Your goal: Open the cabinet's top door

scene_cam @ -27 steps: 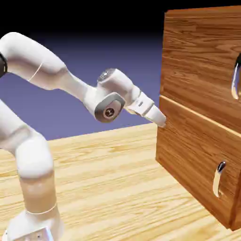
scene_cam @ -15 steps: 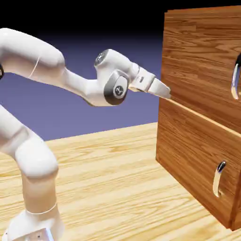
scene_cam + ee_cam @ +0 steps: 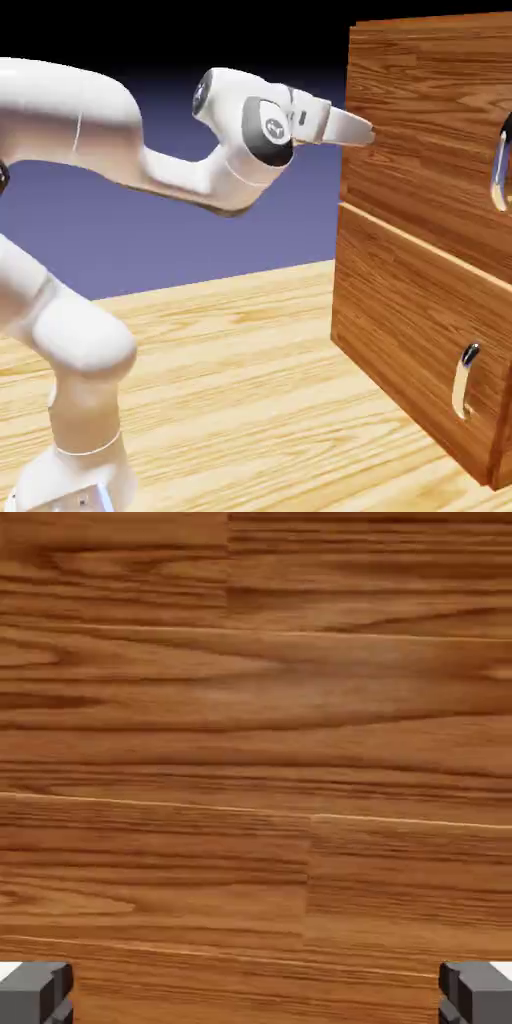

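Hand view is filled edge to edge with the cabinet (image 3: pixel 256 742) wood: reddish-brown grain running horizontally, with a few thin pale plank seams across it. No handle or panel edge visible, so can't tell which panel this is. Two grey fingertips (image 3: pixel 35 992) sit in the bottom left and bottom right corners, spread wide with only wood between them, gripper (image 3: pixel 256 994) holding nothing.
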### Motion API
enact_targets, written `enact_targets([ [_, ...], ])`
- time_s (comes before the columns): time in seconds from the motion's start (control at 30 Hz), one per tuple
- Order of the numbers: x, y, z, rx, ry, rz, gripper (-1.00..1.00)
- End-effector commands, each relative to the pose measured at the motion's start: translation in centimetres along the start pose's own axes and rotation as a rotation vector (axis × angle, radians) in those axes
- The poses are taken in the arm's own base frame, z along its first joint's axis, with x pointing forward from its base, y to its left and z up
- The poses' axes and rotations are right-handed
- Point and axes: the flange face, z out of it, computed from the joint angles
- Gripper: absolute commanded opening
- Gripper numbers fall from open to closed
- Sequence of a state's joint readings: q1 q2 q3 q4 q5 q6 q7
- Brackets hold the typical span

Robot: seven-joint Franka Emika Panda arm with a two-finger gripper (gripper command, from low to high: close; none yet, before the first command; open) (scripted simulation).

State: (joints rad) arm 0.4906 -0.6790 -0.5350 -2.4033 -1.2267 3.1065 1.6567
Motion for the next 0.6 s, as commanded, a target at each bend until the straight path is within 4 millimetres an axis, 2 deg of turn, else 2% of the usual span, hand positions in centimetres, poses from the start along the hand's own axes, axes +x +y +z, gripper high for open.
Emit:
enact_targets([
  [0.0, 0.4, 0.0, -0.1, 0.011, 0.01, 0.001, 0.0],
  [0.27, 3.7, 1.1, -0.6, 0.089, 0.084, 0.012, 0.0],
  [0.57, 7.0, 4.5, 0.1, 0.142, 0.148, 0.025, 0.0],
])
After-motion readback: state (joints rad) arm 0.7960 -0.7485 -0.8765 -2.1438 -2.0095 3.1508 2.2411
